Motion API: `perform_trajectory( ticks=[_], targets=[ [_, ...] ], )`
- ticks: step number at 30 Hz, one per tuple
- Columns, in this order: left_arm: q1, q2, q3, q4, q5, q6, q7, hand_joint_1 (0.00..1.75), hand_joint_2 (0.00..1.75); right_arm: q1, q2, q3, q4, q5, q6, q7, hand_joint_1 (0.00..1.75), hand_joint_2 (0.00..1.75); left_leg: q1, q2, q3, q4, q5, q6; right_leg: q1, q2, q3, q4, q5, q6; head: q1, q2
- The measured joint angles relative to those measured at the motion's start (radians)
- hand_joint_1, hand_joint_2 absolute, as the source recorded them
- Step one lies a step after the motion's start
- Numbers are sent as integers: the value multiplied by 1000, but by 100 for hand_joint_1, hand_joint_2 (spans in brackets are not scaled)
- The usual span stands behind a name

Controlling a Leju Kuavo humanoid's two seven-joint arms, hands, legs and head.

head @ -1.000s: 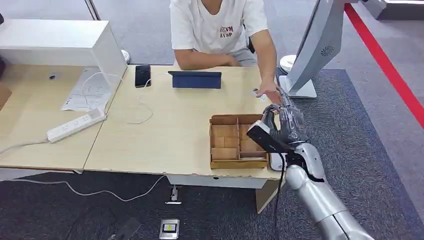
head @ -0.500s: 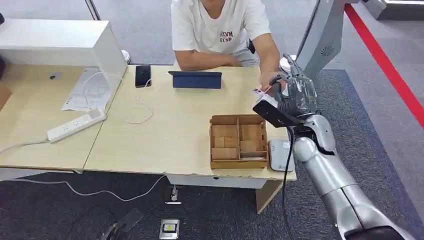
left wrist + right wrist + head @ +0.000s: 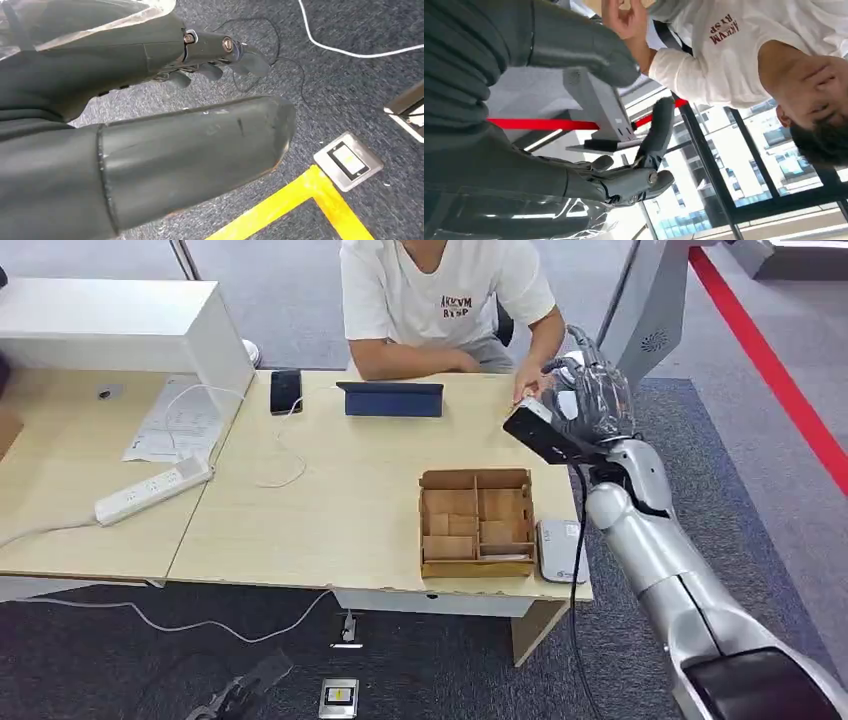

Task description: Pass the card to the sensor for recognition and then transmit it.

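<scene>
- Right hand (image 3: pixel 592 402) was raised past the far right corner of the table (image 3: pixel 330 510), fingers (image 3: pixel 659 131) spread apart and holding nothing.
- Person's hand (image 3: pixel 530 388) sat just beside those fingertips, on the thumb side. I could not tell whether they touched.
- Card was too small to make out. It was not between the right fingers, and I could not tell whether the person's hand held it.
- Sensor (image 3: pixel 560 550), a flat white unit, lay on the table's near edge, well apart from the right fingers, back toward the robot along its forearm.
- Wooden divided box (image 3: pixel 475 525) sat touching or just beside the sensor, on the side away from the arm.
- Left hand (image 3: pixel 150 100) hung over grey carpet, fingers (image 3: pixel 240 52) loosely extended, apart from the thumb and gripping nothing.
- Floor socket plate (image 3: pixel 348 161) and yellow tape (image 3: pixel 280 205) lay beyond the thumb tip.
</scene>
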Motion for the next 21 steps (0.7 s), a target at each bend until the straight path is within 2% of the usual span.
perform_trajectory(
  ticks=[7,8,9,11,14,15,16,21],
  targets=[
    [-3,0,-2,-3,-2,0,3,0,0,-7,6,0,32,-2,-3,1,0,175,0,0,0,0,0,0,0,0,0,0,0,0,0,0],
    [-6,0,-3,-5,-6,0,5,0,0,-7,12,0,52,-18,-33,-17,0,175,0,0,0,0,0,0,0,0,0,0,0,0,0,0],
    [-6,0,-3,-5,-10,0,3,0,0,-6,11,-1,55,-26,-55,-32,0,0,0,0,0,0,0,0,0,0,0,0,0,0,0,0],
    [-7,0,-4,-5,-25,0,-4,0,0,-6,7,-7,57,-66,-138,-84,0,0,0,0,0,1,0,0,0,0,-1,0,0,0,0,0],
    [-3,0,-4,-5,-37,21,-42,0,0,5,-17,-42,26,-157,-290,-204,0,0,0,-1,0,1,0,0,0,0,0,0,0,0,0,0],
    [2,0,-4,-5,-38,26,-55,0,0,11,-29,-61,8,-176,-308,-235,0,0,0,-1,0,1,0,0,0,0,0,0,0,0,0,0],
    [8,1,-4,-5,-38,32,-61,0,0,21,-39,-84,-12,-172,-311,-258,0,175,0,-1,0,1,0,0,0,0,0,-1,0,0,0,0],
    [30,7,2,-5,-15,51,-74,0,0,92,-92,-276,-123,-175,-313,-367,0,175,-1,0,1,1,-1,1,-1,0,-1,-2,0,0,0,0]
  ],
)
